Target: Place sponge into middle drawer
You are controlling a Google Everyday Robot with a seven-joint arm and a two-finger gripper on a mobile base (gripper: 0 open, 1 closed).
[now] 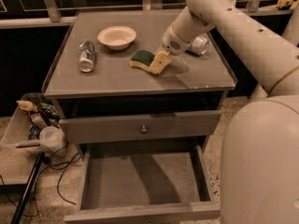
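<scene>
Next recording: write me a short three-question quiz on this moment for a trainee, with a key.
1. True or false: the sponge already lies in the middle drawer.
2. Where is the gripper? A) inside the middle drawer B) at the sponge, on the cabinet top C) at the knobbed upper drawer
3. Is the middle drawer open or shut?
Key: 1 false, the sponge lies on the cabinet top; 2 B; 3 open.
</scene>
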